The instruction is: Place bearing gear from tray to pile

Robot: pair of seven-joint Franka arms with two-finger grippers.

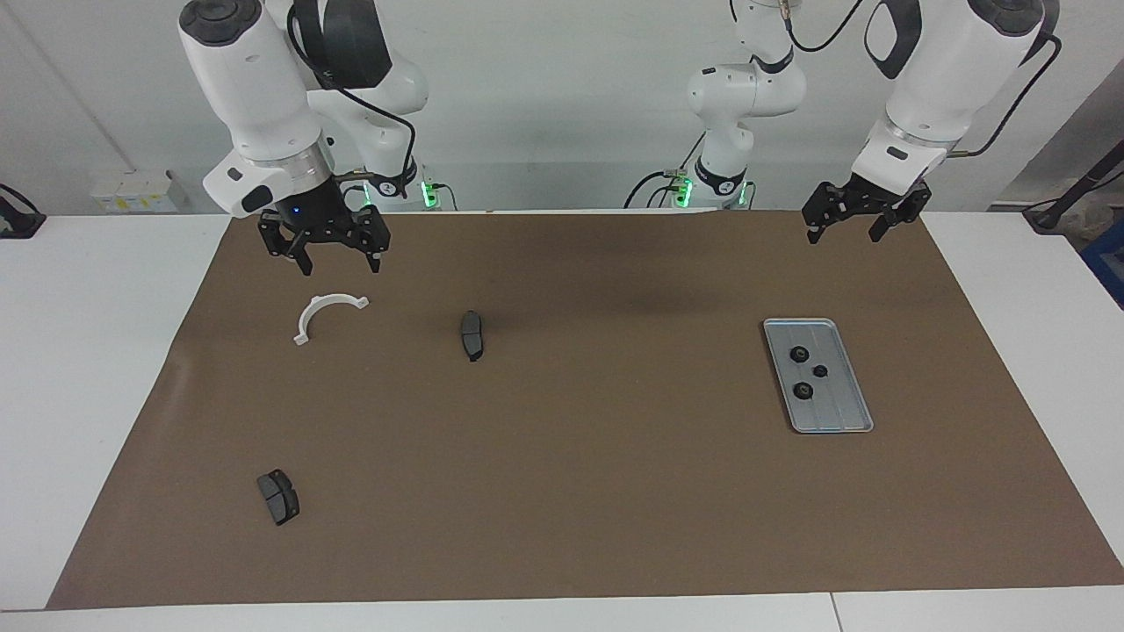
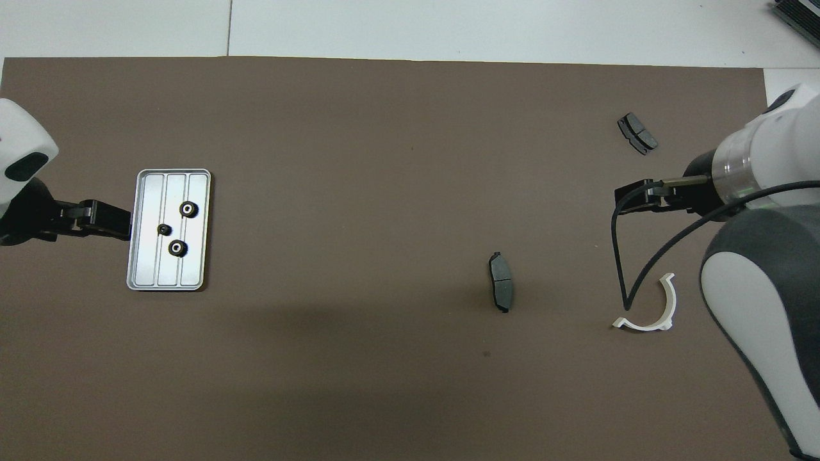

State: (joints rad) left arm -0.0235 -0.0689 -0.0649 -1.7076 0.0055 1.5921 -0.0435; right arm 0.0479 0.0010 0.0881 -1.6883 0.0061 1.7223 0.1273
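You have three bearing gears (image 1: 800, 355) on one tray (image 1: 843, 412), two brake pads (image 1: 472, 334), one white half-ring bracket (image 1: 327, 312), one brown mat (image 1: 562, 491)

On the worktop (image 1: 105, 369) lies a mat (image 1: 562, 491); the tray (image 1: 839, 420), toward the left arm's end, holds three bearing gears (image 1: 799, 355), seemingly at twelve, three and six o'clock; the bracket (image 1: 327, 314) and two brake pads (image 1: 472, 334) lie scattered toward the right arm's end.
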